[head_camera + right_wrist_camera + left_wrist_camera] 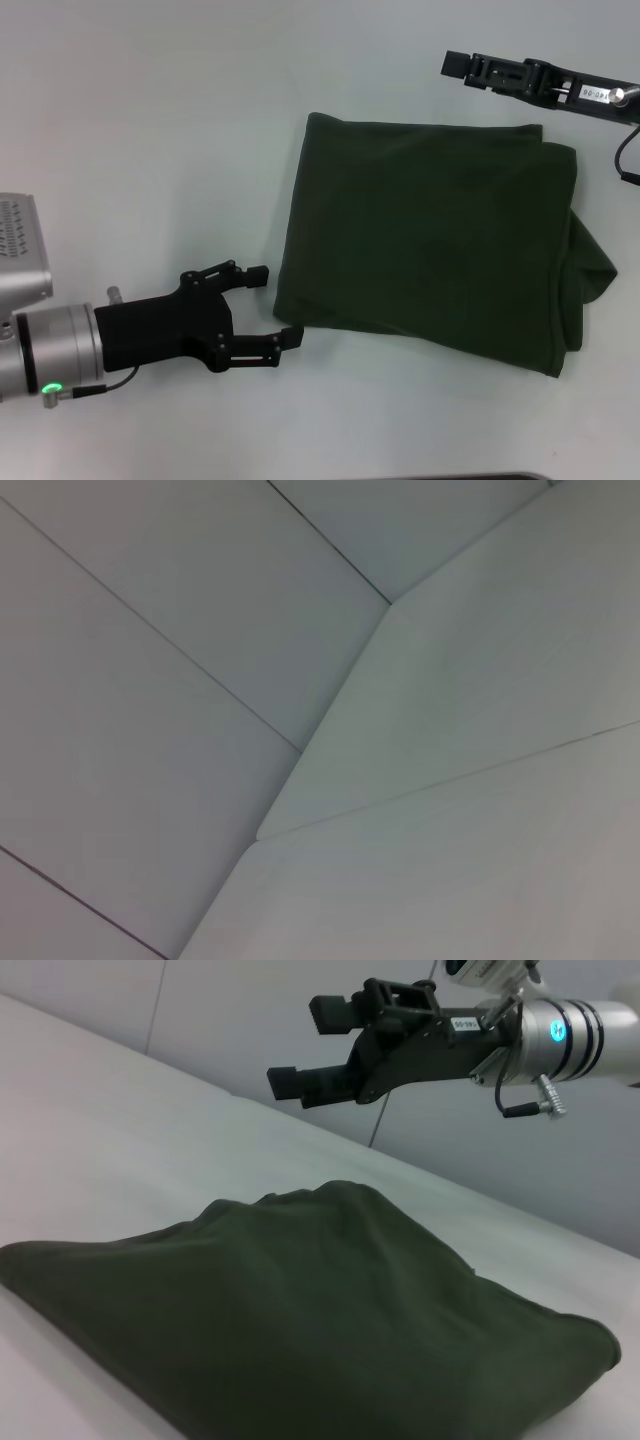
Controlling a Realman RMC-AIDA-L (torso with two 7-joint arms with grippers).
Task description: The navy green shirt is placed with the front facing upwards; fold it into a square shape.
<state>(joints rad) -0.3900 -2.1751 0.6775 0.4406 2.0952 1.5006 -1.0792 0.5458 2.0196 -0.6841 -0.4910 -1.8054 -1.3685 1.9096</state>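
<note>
The navy green shirt (430,240) lies folded into a rough square on the white table, right of centre, with a sleeve or hem sticking out at its right edge. No lettering or neck label shows. It also shows in the left wrist view (300,1300) as a low mound. My left gripper (273,305) is open and empty, its fingertips just beside the shirt's near left corner. My right gripper (458,64) is raised above the table past the shirt's far right corner. In the left wrist view this right gripper (300,1045) is open and empty.
The white table (150,150) extends bare to the left of the shirt and in front of it. A dark edge (480,476) shows at the near side. The right wrist view shows only white table and wall panels (200,680).
</note>
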